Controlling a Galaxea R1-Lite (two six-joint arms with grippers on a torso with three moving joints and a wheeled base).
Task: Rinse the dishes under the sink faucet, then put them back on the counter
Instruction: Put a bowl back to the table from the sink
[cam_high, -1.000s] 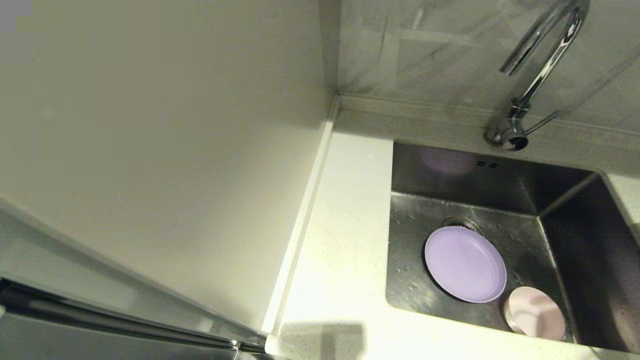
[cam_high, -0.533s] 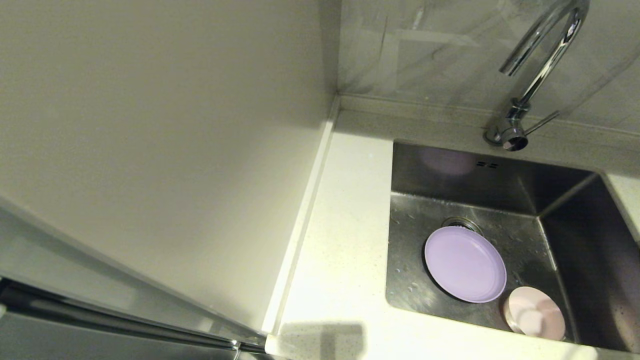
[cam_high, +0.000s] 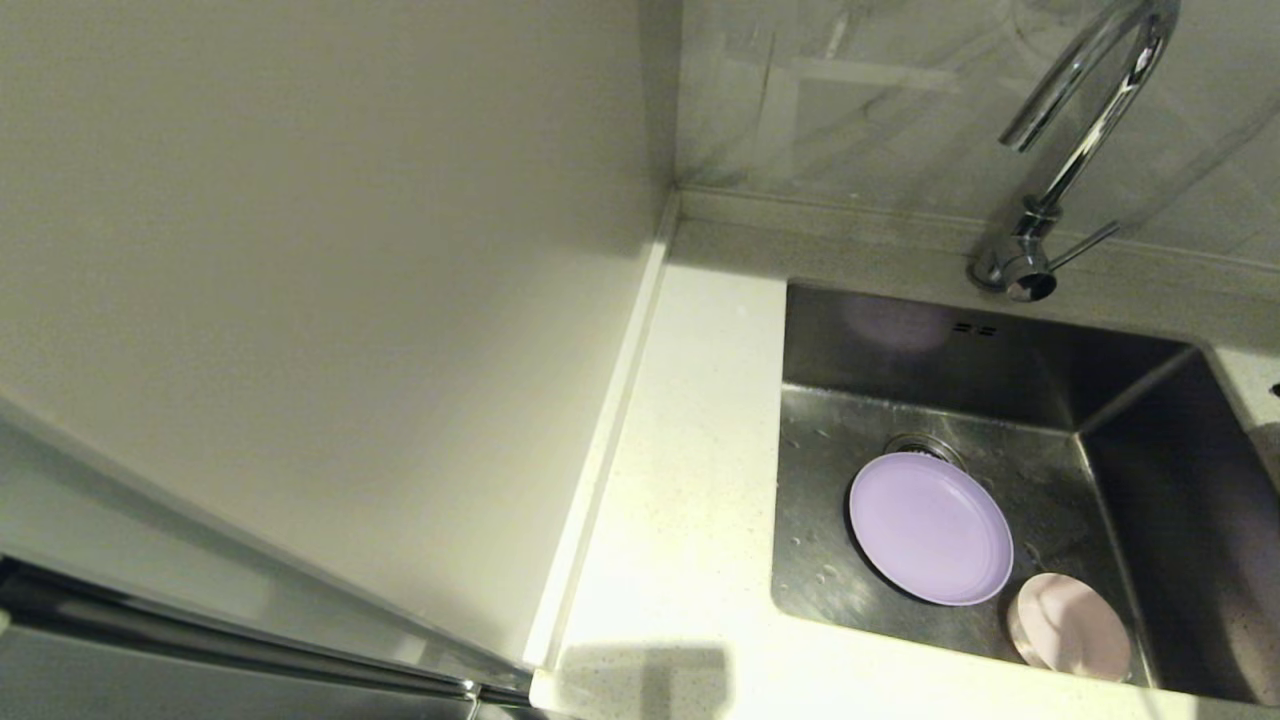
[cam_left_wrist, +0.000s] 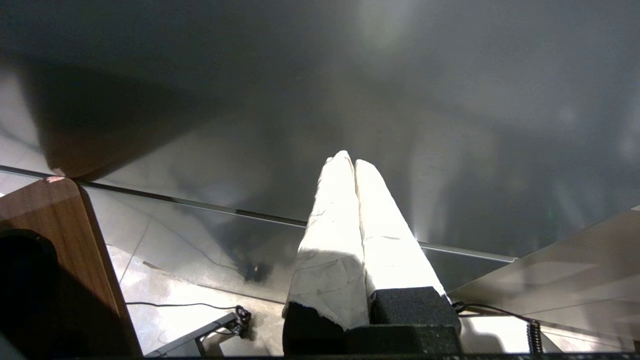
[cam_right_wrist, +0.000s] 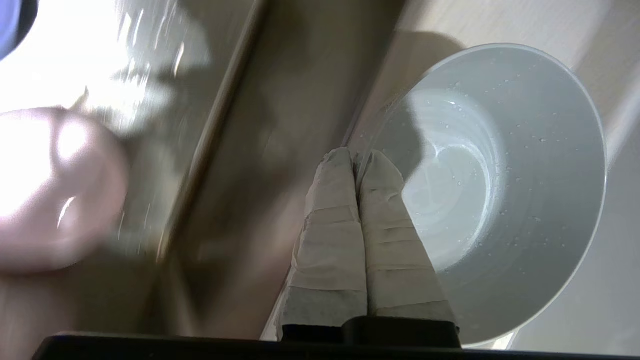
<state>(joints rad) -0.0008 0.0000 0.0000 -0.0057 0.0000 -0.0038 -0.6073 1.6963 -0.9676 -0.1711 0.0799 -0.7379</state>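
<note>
The left gripper hung parked away from the sink, fingers clenched on nothing. The lavender plate and pink bowl lay in the basin, unrinsed. The right gripper had its fingers clenched on the rim of a wet white vessel, with the desk beyond. Risk: the thin, wet pinch could slip and drop the vessel.

Each gripper has tapered fingers wrapped in white tape on black bases.
</note>
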